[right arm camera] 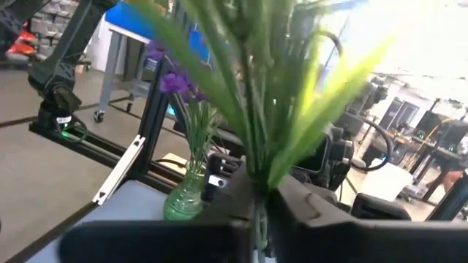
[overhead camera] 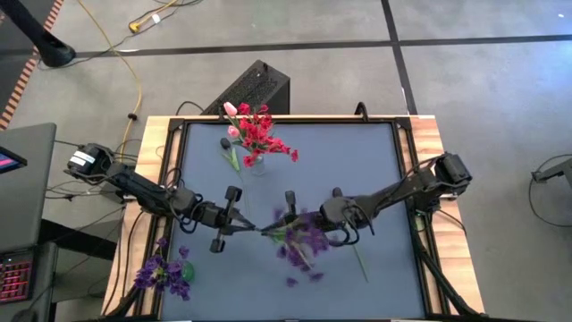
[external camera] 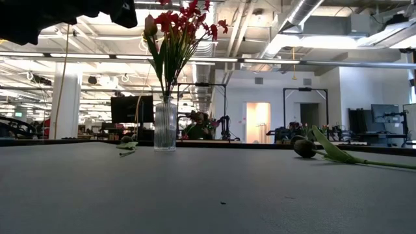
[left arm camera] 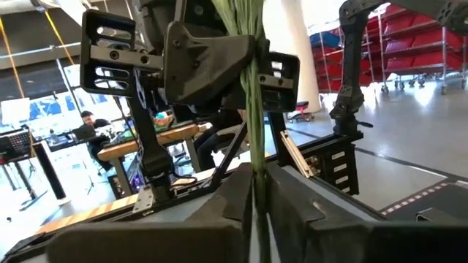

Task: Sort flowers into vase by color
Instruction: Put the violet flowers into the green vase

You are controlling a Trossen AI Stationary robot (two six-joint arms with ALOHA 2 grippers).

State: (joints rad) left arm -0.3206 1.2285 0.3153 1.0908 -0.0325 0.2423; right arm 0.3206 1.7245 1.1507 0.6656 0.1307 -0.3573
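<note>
A purple flower bunch (overhead camera: 308, 239) with green stems hangs above the table's middle between my two grippers. My left gripper (overhead camera: 256, 230) comes from the left and is shut on its stems. My right gripper (overhead camera: 279, 224) comes from the right and is shut on the stems nearer the blossoms. A clear vase (external camera: 164, 123) at the far side holds red and pink flowers (overhead camera: 255, 132). A second vase with purple flowers (overhead camera: 164, 274) stands at the near left corner and also shows in the right wrist view (right arm camera: 186, 196). A dark tulip (external camera: 303, 147) lies on the table at the right. My left gripper pinches the bunch's green stems (left arm camera: 256, 191) between its two fingers, near their bare end. The fingers come level from the table's left, across the stems. My right gripper pinches the same stems (right arm camera: 260, 191) where the leaves fan out, level from the table's right. The bunch hangs clear of the table.
A dark bud with a leaf (overhead camera: 229, 148) lies beside the far vase. The tulip's stem (overhead camera: 360, 263) lies right of the middle. Small purple blossoms of the held bunch hang over the mat near the front. A black box (overhead camera: 250, 89) stands behind the table's far edge.
</note>
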